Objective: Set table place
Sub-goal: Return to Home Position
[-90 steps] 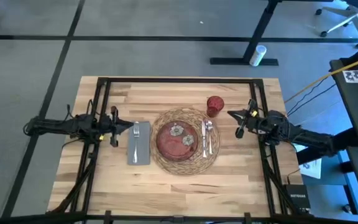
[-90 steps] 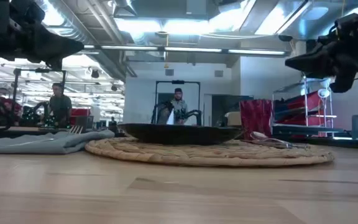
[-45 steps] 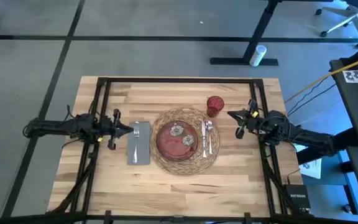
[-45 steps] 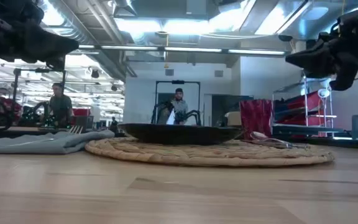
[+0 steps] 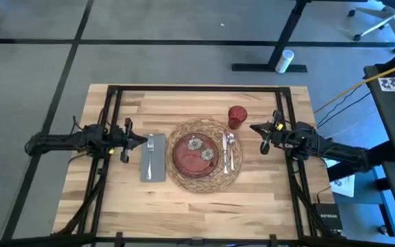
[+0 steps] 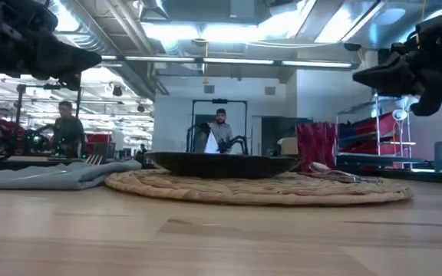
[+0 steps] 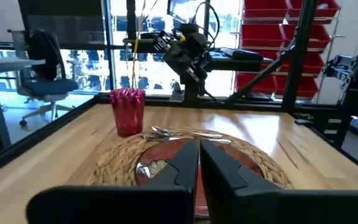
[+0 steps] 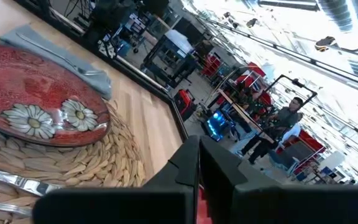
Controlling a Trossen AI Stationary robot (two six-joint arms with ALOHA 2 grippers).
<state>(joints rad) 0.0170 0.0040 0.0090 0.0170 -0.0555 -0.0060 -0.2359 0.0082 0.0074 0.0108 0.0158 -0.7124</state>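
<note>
Pulled my left fingers (image 7: pixel 182 167) back a touch from the napkin (image 5: pixel 153 161), right fingers (image 8: pixel 188 163) barely budged, both closed and empty, so the place (image 5: pixel 196 155) looks set.

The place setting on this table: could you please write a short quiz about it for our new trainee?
1. What do the left gripper and the right gripper hold?
2. True or false: the fork lies on the gray napkin.
3. The red cup stands nearest to: A. the gray napkin; B. the right gripper; C. the left gripper.
Key: 1. Nothing; both are shut and empty. 2. True. 3. B.
</note>
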